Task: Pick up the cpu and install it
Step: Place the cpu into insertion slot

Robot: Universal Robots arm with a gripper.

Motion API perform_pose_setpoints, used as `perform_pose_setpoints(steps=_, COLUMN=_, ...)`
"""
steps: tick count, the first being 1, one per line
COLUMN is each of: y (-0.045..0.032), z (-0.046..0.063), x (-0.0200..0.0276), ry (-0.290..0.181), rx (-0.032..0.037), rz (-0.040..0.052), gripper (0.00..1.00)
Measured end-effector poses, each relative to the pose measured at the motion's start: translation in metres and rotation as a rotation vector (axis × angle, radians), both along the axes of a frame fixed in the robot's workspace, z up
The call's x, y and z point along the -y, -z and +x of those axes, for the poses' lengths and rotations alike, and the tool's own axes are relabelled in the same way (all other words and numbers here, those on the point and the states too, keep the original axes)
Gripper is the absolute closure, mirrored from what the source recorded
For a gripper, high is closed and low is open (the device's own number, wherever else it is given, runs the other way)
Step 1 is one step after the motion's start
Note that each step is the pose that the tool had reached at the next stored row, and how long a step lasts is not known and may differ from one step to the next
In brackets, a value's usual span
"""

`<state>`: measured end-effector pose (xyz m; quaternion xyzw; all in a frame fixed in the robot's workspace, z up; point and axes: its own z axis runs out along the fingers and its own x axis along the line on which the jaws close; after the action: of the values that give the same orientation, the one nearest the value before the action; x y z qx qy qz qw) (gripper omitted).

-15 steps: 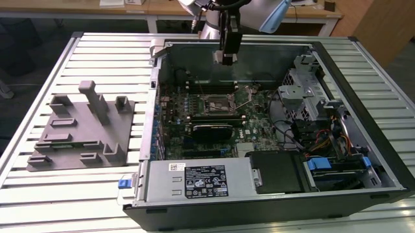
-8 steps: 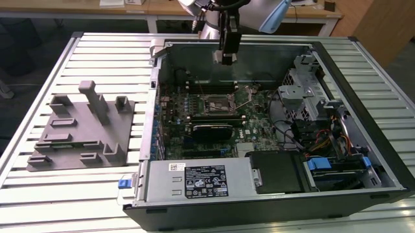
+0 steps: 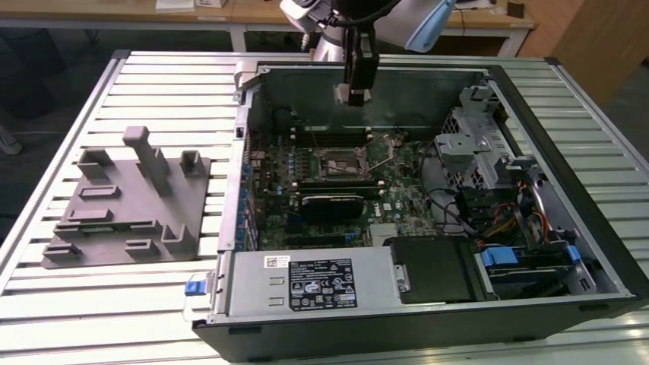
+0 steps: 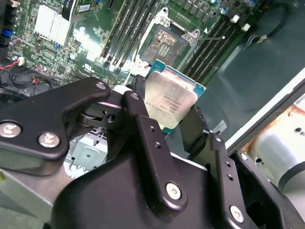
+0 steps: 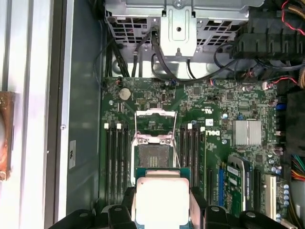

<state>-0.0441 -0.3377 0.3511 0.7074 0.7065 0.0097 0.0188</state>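
While the grey fixture (image 3: 127, 201) stands with its upright posts on the slatted table (image 3: 61, 304) at the exterior view's left, the action is further over, inside the open computer case (image 3: 568, 251). The case lies on its side with the motherboard (image 3: 304, 190) facing up, which gives the arm a straight way down.

At mid-frame in the exterior view the socket (image 3: 340, 162) is bare. In the first wrist view its load plate (image 5: 153, 119) is swung back, so the seat is ready to take a chip.

The gripper (image 3: 355, 95) hangs at the upper centre of the exterior view, over the far side of the case and well clear of the board. It has the cpu (image 4: 169, 98)! The fingers (image 4: 140, 119) are clamped on two opposite edges, with the silver lid facing away from the board. I'd say that edge grip is deliberate: it leaves the underside untouched and keeps the chip flat. In both wrist views the socket is apart from the chip, so I judge it carried but not seated.

At the exterior view's right, the drive cage (image 3: 482, 133) and cables (image 3: 497, 220) sit well away from the socket.
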Motion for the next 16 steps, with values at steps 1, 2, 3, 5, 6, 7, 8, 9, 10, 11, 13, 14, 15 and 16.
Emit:
perform_pose_setpoints(steps=1, y=0.0013, z=0.000, x=0.0000, ry=0.000, rx=0.0000, rz=0.0015, gripper=0.47)
perform_pose_setpoints(steps=2, y=0.0022, z=0.001, x=0.0000, ry=0.000, rx=-0.0001, rz=0.0063, gripper=0.47)
perform_pose_setpoints(steps=3, y=0.0028, z=0.001, x=0.0000, ry=0.000, rx=-0.0003, rz=0.0145, gripper=0.47)
perform_pose_setpoints(steps=5, y=0.0052, z=0.001, x=0.0001, ry=-0.005, rx=0.0000, rz=0.0245, gripper=0.47)
perform_pose_setpoints(steps=6, y=0.0069, z=0.001, x=0.0003, ry=-0.012, rx=-0.0002, rz=0.0255, gripper=0.47)
perform_pose_setpoints(steps=7, y=0.0087, z=0.001, x=0.0004, ry=-0.024, rx=-0.0004, rz=0.0257, gripper=0.47)
perform_pose_setpoints(steps=8, y=0.0104, z=0.001, x=0.0003, ry=-0.039, rx=-0.0005, rz=0.0258, gripper=0.47)
perform_pose_setpoints(steps=9, y=0.0121, z=0.001, x=0.0003, ry=-0.056, rx=-0.0010, rz=0.0258, gripper=0.47)
perform_pose_setpoints(steps=10, y=0.0138, z=0.001, x=0.0004, ry=-0.070, rx=-0.0013, rz=0.0258, gripper=0.47)
perform_pose_setpoints(steps=11, y=0.0156, z=0.001, x=0.0004, ry=-0.082, rx=-0.0016, rz=0.0257, gripper=0.47)
perform_pose_setpoints(steps=13, y=0.0185, z=0.001, x=0.0004, ry=-0.095, rx=-0.0030, rz=0.0258, gripper=0.47)
perform_pose_setpoints(steps=14, y=0.0197, z=0.001, x=0.0004, ry=-0.096, rx=-0.0035, rz=0.0259, gripper=0.47)
perform_pose_setpoints(steps=15, y=0.0209, z=0.001, x=0.0004, ry=-0.097, rx=-0.0038, rz=0.0258, gripper=0.47)
perform_pose_setpoints(steps=16, y=0.0220, z=0.001, x=0.0004, ry=-0.097, rx=-0.0040, rz=0.0259, gripper=0.47)
